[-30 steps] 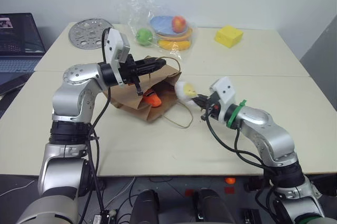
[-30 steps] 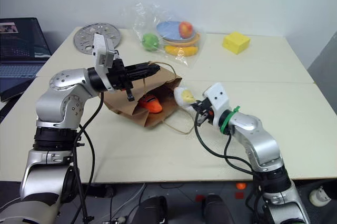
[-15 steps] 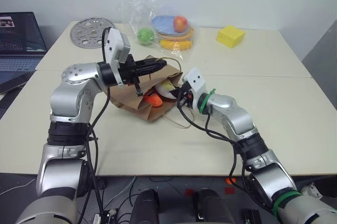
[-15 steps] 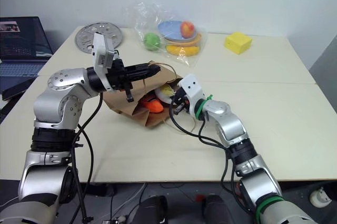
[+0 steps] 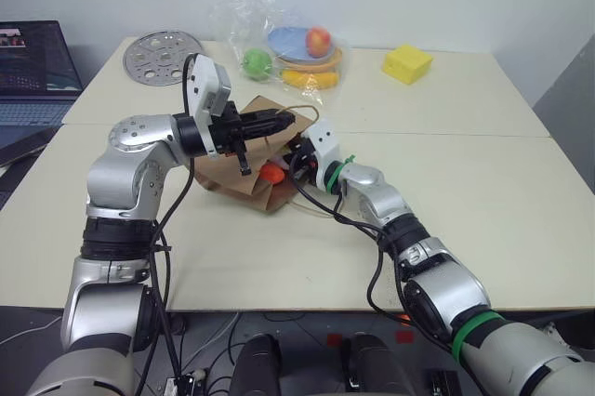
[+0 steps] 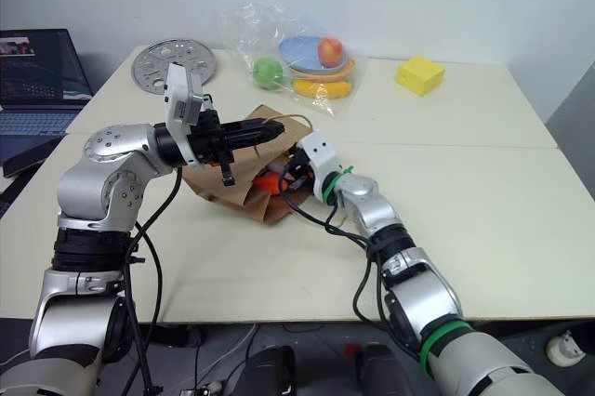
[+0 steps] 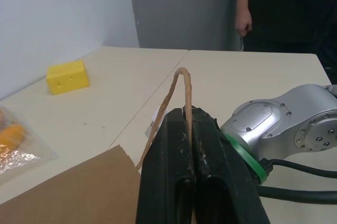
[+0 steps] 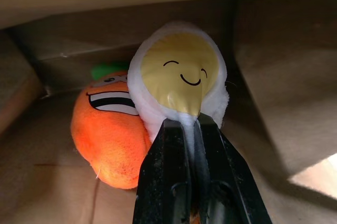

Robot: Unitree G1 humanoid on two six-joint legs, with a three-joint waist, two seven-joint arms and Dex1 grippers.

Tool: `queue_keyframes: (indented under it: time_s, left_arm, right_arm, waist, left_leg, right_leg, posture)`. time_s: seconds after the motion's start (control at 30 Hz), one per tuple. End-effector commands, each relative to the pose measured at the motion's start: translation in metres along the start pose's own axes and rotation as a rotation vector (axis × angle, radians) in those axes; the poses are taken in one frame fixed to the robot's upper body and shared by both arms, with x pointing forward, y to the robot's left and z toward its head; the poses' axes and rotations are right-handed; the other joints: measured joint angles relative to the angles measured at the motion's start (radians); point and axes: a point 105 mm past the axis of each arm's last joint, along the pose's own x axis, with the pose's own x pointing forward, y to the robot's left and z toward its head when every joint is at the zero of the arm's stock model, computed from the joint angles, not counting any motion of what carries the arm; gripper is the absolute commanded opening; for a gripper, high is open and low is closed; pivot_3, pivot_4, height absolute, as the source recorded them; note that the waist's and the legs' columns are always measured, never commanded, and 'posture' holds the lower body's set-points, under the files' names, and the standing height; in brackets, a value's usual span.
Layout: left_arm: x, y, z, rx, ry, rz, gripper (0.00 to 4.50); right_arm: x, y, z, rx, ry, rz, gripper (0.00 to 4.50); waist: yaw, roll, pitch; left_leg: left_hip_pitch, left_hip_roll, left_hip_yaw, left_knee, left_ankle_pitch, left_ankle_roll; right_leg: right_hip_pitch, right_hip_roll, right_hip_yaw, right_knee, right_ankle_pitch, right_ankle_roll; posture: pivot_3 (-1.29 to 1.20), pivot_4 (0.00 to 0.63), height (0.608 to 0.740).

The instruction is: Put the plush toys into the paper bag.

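Head and wrist views. I see the paper bag [image 5: 244,168] lying on its side on the table [image 5: 483,191], its mouth toward three o'clock. My left gripper [image 7: 190,124] is closed tight on the bag's handle [image 7: 179,84], lifting the upper edge. My right gripper [image 8: 192,129] reaches into the mouth, clamped on the lower edge of the egg toy [image 8: 181,74], which sits at twelve o'clock from the fingertips. The carrot toy [image 8: 108,129] lies inside, touching the egg at about nine o'clock. A bag of fruit [image 5: 284,47] and a yellow block [image 5: 406,63] lie beyond.
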Motion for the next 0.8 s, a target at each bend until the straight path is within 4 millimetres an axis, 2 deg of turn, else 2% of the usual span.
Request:
queue_keyframes:
  time_s: [0.03,0.13,0.23,0.4,0.47,0.53,0.63,0.73,0.8]
  left_arm:
    - [0.000,-0.004,0.014,0.047,-0.031,-0.014,0.00]
    - [0.001,-0.003,0.014,0.047,-0.032,-0.010,0.00]
    - [0.001,-0.002,0.014,0.049,-0.032,-0.007,0.00]
    - [0.001,-0.002,0.013,0.049,-0.033,-0.002,0.00]
    - [0.001,-0.001,0.011,0.050,-0.031,0.007,0.00]
    - [0.001,-0.001,0.011,0.051,-0.031,0.011,0.00]
    - [0.001,-0.001,0.009,0.047,-0.031,0.014,0.00]
    - [0.002,-0.001,0.008,0.047,-0.031,0.014,0.00]
    - [0.004,-0.001,0.008,0.046,-0.033,0.011,0.00]
  right_arm:
    - [0.002,0.000,0.014,-0.026,-0.051,0.006,0.27]
    - [0.001,-0.002,0.014,-0.023,-0.054,0.004,1.02]
    - [-0.007,-0.006,0.015,-0.035,-0.064,0.005,2.13]
    - [-0.033,-0.010,0.016,-0.058,-0.081,0.002,3.95]
    - [-0.051,-0.007,0.018,-0.055,-0.089,0.007,4.45]
    - [-0.068,0.001,0.019,-0.041,-0.086,0.029,4.45]
    - [-0.097,0.030,0.007,-0.021,-0.019,0.142,4.45]
    - [-0.107,0.042,-0.001,-0.036,0.037,0.178,4.45]
    - [-0.107,0.048,-0.016,-0.051,0.092,0.183,4.45]
  waist:
    - [0.000,0.000,0.000]
    - [0.000,0.000,0.000]
    - [0.000,0.000,0.000]
    - [0.004,0.000,0.000]
    - [0.003,0.000,0.000]
    - [0.004,0.000,0.000]
    - [0.004,0.000,0.000]
    - [0.000,0.000,0.000]
    - [-0.003,0.000,0.000]
  left_leg:
    - [0.000,0.000,0.000,0.000,0.000,0.000]
    - [0.000,0.000,0.000,0.000,0.000,0.000]
    - [0.000,0.000,0.000,0.000,0.000,0.000]
    - [0.000,0.000,-0.001,0.000,0.000,-0.001]
    - [0.000,0.000,0.000,0.000,0.000,-0.001]
    - [0.000,0.000,-0.001,0.000,0.000,-0.001]
    - [0.000,0.000,-0.001,-0.001,0.000,-0.001]
    - [0.000,0.000,-0.002,0.000,-0.001,-0.001]
    - [0.001,0.000,-0.002,0.000,-0.001,-0.001]
  right_leg:
    - [0.000,0.000,0.000,0.000,0.000,0.000]
    - [0.000,0.000,0.000,0.001,0.000,0.000]
    - [0.000,0.000,0.000,0.001,0.000,0.000]
    - [0.000,0.000,0.000,0.000,0.000,0.000]
    - [0.000,0.000,0.000,0.000,0.000,0.000]
    - [0.000,0.000,0.000,0.001,0.000,0.000]
    - [0.000,0.000,-0.001,0.000,0.000,0.000]
    - [0.000,0.000,-0.001,0.000,-0.001,-0.001]
    - [0.000,0.000,0.000,0.000,-0.001,-0.002]
  posture:
    - [0.00,0.150,0.740]
    - [0.00,0.150,0.740]
    - [0.00,0.150,0.740]
    - [0.00,0.150,0.740]
    - [0.00,0.150,0.740]
    - [0.00,0.150,0.740]
    - [0.00,0.150,0.740]
    - [0.00,0.150,0.740]
    - [0.00,0.150,0.740]
